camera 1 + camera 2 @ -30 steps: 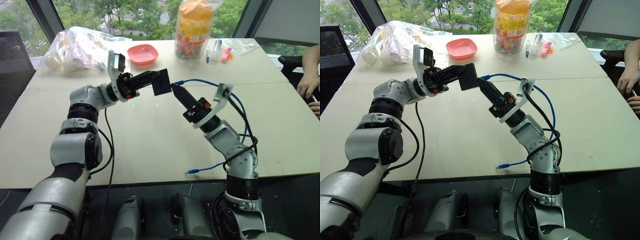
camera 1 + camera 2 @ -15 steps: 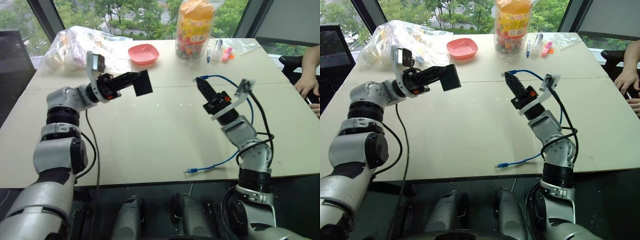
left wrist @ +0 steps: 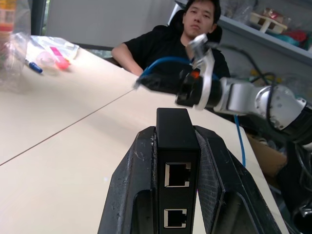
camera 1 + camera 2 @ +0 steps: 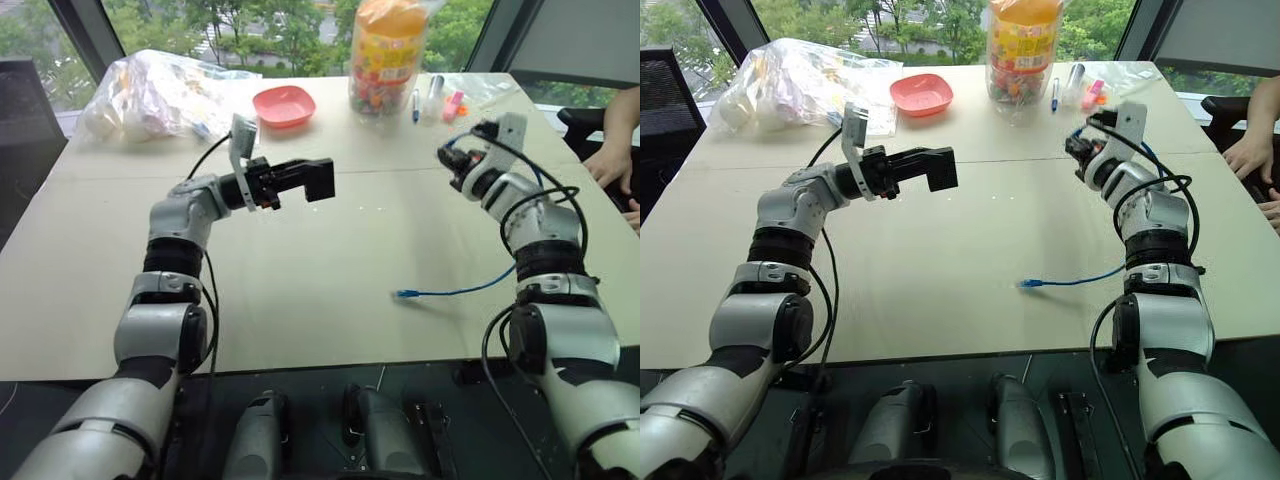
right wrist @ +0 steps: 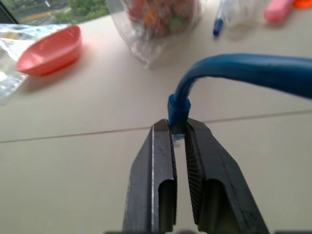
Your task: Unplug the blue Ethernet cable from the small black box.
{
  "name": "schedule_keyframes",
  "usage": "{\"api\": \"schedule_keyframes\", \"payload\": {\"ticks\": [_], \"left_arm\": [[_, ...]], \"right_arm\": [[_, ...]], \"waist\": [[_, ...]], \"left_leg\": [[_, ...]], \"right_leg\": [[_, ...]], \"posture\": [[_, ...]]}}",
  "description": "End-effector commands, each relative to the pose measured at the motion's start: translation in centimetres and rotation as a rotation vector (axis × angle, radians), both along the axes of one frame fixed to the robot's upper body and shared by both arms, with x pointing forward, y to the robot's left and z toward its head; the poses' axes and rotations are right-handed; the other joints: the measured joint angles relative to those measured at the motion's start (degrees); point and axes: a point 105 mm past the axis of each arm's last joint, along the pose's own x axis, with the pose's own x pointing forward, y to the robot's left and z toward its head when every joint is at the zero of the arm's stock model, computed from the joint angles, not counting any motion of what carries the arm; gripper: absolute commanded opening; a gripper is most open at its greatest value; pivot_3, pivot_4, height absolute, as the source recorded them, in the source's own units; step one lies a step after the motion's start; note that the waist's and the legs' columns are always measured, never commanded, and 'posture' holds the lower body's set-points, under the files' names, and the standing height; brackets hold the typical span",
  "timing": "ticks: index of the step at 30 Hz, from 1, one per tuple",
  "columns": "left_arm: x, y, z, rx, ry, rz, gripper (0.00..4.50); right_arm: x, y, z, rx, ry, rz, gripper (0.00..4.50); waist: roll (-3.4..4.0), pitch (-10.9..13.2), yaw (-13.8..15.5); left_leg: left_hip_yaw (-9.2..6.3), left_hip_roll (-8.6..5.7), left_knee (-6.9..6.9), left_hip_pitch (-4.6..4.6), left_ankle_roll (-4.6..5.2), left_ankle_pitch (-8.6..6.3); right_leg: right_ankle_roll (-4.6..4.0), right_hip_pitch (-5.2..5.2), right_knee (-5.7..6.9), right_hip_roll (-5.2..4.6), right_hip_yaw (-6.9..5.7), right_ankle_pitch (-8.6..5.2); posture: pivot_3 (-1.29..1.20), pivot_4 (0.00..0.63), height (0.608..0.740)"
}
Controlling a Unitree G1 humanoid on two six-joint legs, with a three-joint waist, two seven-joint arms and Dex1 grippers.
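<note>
Left eye view: left pincer (image 4: 322, 180) holds the small black box (image 4: 320, 179) above the worktop (image 4: 300, 290); blue Ethernet cable (image 4: 455, 292) trails from the right pincer (image 4: 447, 160), free end on the worktop.
Left wrist view: box clamped between fingers (image 3: 127, 195), both ports seemingly empty.
Right wrist view: pincer pinched on the cable's plug.

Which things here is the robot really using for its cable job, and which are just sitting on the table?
For the job:
- blue Ethernet cable, its plug pinched in the right gripper
- small black box, clamped in the left gripper, both ports empty

Just lying about:
- pink bowl
- candy jar
- plastic bag
- pens
</note>
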Motion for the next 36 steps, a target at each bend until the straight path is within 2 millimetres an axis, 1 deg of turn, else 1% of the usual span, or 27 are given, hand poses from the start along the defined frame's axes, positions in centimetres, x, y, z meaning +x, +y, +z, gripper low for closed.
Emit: {"api": "schedule_keyframes", "payload": {"ticks": [1, 2, 3, 6, 7, 8, 9, 11, 12, 14, 16, 19, 20, 21, 22, 23, 27, 28, 31, 33, 35, 36], "left_arm": [[0.2, -0.6, 0.5, 0.030, -0.093, 0.046, 0.49], [0.4, -1.0, 0.2, 0.039, -0.103, 0.061, 0.49], [0.5, -1.3, -0.1, 0.049, -0.111, 0.076, 0.49], [1.4, -2.0, -1.0, 0.077, -0.131, 0.143, 0.49], [1.7, -2.1, -1.3, 0.083, -0.136, 0.169, 0.49], [1.9, -2.3, -1.5, 0.091, -0.144, 0.188, 0.49], [2.5, -2.6, -1.9, 0.104, -0.156, 0.233, 0.49], [3.1, -3.0, -2.5, 0.126, -0.168, 0.283, 0.49], [3.4, -3.2, -2.9, 0.138, -0.170, 0.309, 0.49], [3.8, -3.5, -3.6, 0.153, -0.165, 0.348, 0.49], [4.1, -3.5, -4.3, 0.176, -0.163, 0.392, 0.49], [4.1, -3.8, -5.5, 0.227, -0.169, 0.399, 0.49], [4.0, -3.9, -5.8, 0.240, -0.176, 0.394, 1.53], [4.0, -3.9, -6.0, 0.249, -0.181, 0.392, 1.85], [4.0, -3.9, -6.1, 0.252, -0.182, 0.392, 2.31], [4.0, -3.9, -6.2, 0.251, -0.180, 0.390, 2.63], [3.9, -3.4, -6.2, 0.238, -0.176, 0.383, 4.39], [3.8, -3.3, -6.1, 0.232, -0.175, 0.379, 4.46], [3.7, -0.7, -3.9, 0.169, -0.192, 0.367, 4.46], [2.7, 1.3, -2.9, 0.144, -0.188, 0.338, 4.46], [1.1, 3.0, -2.5, 0.139, -0.171, 0.324, 4.46], [0.4, 3.5, -2.4, 0.142, -0.160, 0.321, 4.46]], "right_arm": [[0.2, -0.5, -0.3, -0.090, -0.018, 0.001, 0.85], [0.2, -0.2, -0.4, -0.076, -0.023, 0.017, 1.17], [0.3, 0.1, -0.4, -0.061, -0.029, 0.026, 1.61], [0.4, 0.8, -0.2, -0.071, -0.053, 0.051, 3.11], [0.4, 1.0, -0.2, -0.077, -0.056, 0.064, 3.72], [0.3, 1.4, -0.2, -0.090, -0.066, 0.092, 4.25], [-0.2, 2.9, -0.2, -0.102, -0.080, 0.191, 4.49], [-1.5, 5.5, -0.2, -0.130, -0.103, 0.347, 4.49], [-2.7, 6.9, -0.3, -0.164, -0.128, 0.425, 4.49], [-5.0, 8.8, -0.4, -0.186, -0.171, 0.501, 4.49], [-6.4, 9.7, -0.1, -0.181, -0.198, 0.507, 4.49], [-7.5, 9.8, 0.4, -0.174, -0.223, 0.476, 4.49], [-7.6, 9.7, 0.5, -0.172, -0.228, 0.460, 4.50], [-7.8, 9.6, 0.6, -0.172, -0.230, 0.449, 4.50], [-7.8, 9.5, 0.7, -0.172, -0.230, 0.441, 4.50], [-7.8, 9.3, 0.7, -0.173, -0.229, 0.431, 4.50], [-8.1, 8.8, 0.8, -0.178, -0.226, 0.416, 4.50], [-8.1, 8.7, 0.9, -0.179, -0.227, 0.416, 4.50], [-8.9, 7.8, 1.1, -0.235, -0.238, 0.429, 4.50], [-10.1, 7.3, 1.1, -0.249, -0.245, 0.454, 4.50], [-11.2, 6.8, 1.0, -0.256, -0.248, 0.457, 4.50], [-11.5, 6.6, 1.0, -0.260, -0.249, 0.455, 4.50]], "waist": [[0.00, 0.0, -0.1], [0.00, 0.0, -0.1], [0.00, 0.0, -0.1], [0.00, 0.0, -0.1], [0.00, 0.0, -0.1], [0.00, 0.0, -0.1], [0.00, 0.0, -0.1], [0.00, 0.0, 0.0], [0.01, 0.0, 0.1], [0.00, 0.0, 0.4], [0.00, 0.0, 0.4], [0.00, 0.0, 0.3], [0.00, 0.0, 0.3], [0.00, 0.0, 0.3], [0.00, 0.0, 0.3], [-0.01, 0.0, 0.3], [-0.01, 0.0, 0.3], [-0.01, 0.0, 0.3], [0.00, 0.0, 0.2], [0.00, 0.0, 0.0], [0.01, 0.0, -0.1], [0.02, 0.0, 0.0]], "left_leg": [[0.01, -0.01, 0.00, -0.01, 0.00, 0.00], [0.05, -0.01, 0.01, 0.00, 0.00, 0.00], [0.06, -0.01, 0.02, 0.01, 0.00, 0.01], [0.04, -0.01, 0.11, 0.04, 0.00, 0.01], [0.04, -0.01, 0.12, 0.06, 0.00, 0.01], [0.03, 0.00, 0.13, 0.10, 0.00, 0.01], [0.01, 0.00, 0.13, 0.11, 0.00, 0.01], [-0.04, 0.02, 0.12, 0.11, 0.00, 0.01], [-0.15, 0.02, 0.12, 0.10, 0.00, 0.01], [-0.26, 0.03, 0.10, 0.04, 0.02, 0.00], [-0.30, 0.02, 0.10, -0.02, 0.02, -0.01], [-0.26, -0.04, 0.16, -0.03, 0.02, -0.01], [-0.25, -0.07, 0.18, -0.03, 0.02, -0.01], [-0.26, -0.05, 0.22, -0.01, 0.02, -0.01], [-0.27, -0.03, 0.22, 0.00, 0.02, -0.01], [-0.27, -0.01, 0.23, 0.00, 0.03, -0.01], [-0.30, 0.00, 0.20, -0.01, 0.03, -0.01], [-0.30, -0.01, 0.19, -0.02, 0.03, -0.01], [-0.28, -0.07, 0.15, -0.05, 0.04, -0.01], [-0.27, -0.06, 0.12, -0.05, 0.05, -0.01], [-0.27, 0.00, 0.08, -0.02, 0.05, -0.02], [-0.28, 0.04, 0.07, 0.00, 0.05, -0.02]], "right_leg": [[0.00, 0.00, 0.00, -0.01, 0.00, 0.00], [0.02, -0.01, 0.01, -0.02, 0.02, 0.01], [0.10, 0.00, 0.00, -0.02, 0.02, -0.03], [0.19, 0.05, 0.03, -0.03, 0.03, -0.06], [0.20, 0.06, 0.05, -0.03, 0.03, -0.05], [0.20, 0.09, 0.05, -0.03, 0.03, -0.05], [0.21, 0.11, 0.05, -0.03, 0.03, -0.05], [0.20, 0.10, 0.06, -0.03, 0.02, -0.06], [0.21, 0.09, 0.06, -0.03, 0.02, -0.06], [0.20, 0.07, 0.05, -0.02, -0.02, -0.06], [0.18, 0.04, 0.05, -0.05, -0.05, -0.05], [0.23, 0.03, 0.05, -0.19, -0.06, -0.05], [0.30, 0.04, 0.04, -0.26, -0.06, -0.02], [0.29, 0.07, 0.03, -0.27, -0.07, -0.02], [0.27, 0.07, 0.01, -0.29, -0.07, -0.01], [0.26, 0.08, 0.00, -0.30, -0.08, 0.00], [0.27, 0.07, 0.00, -0.30, -0.10, 0.00], [0.27, 0.06, 0.00, -0.30, -0.10, 0.00], [0.27, 0.03, 0.00, -0.29, -0.10, -0.01], [0.26, 0.00, 0.01, -0.28, -0.09, 0.00], [0.24, 0.00, 0.01, -0.26, -0.08, -0.01], [0.24, 0.00, 0.03, -0.24, -0.08, -0.01]], "posture": [[0.00, 0.150, 0.740], [0.00, 0.150, 0.740], [0.00, 0.150, 0.740], [0.00, 0.150, 0.740], [0.00, 0.150, 0.740], [0.00, 0.150, 0.740], [0.00, 0.150, 0.740], [0.00, 0.150, 0.740], [0.00, 0.150, 0.740], [0.00, 0.150, 0.740], [0.00, 0.150, 0.740], [0.00, 0.150, 0.740], [0.00, 0.150, 0.740], [0.00, 0.150, 0.740], [0.00, 0.150, 0.740], [0.00, 0.150, 0.740], [0.00, 0.150, 0.740], [0.00, 0.150, 0.740], [0.00, 0.150, 0.740], [0.00, 0.150, 0.740], [0.00, 0.150, 0.740], [0.00, 0.150, 0.740]]}}
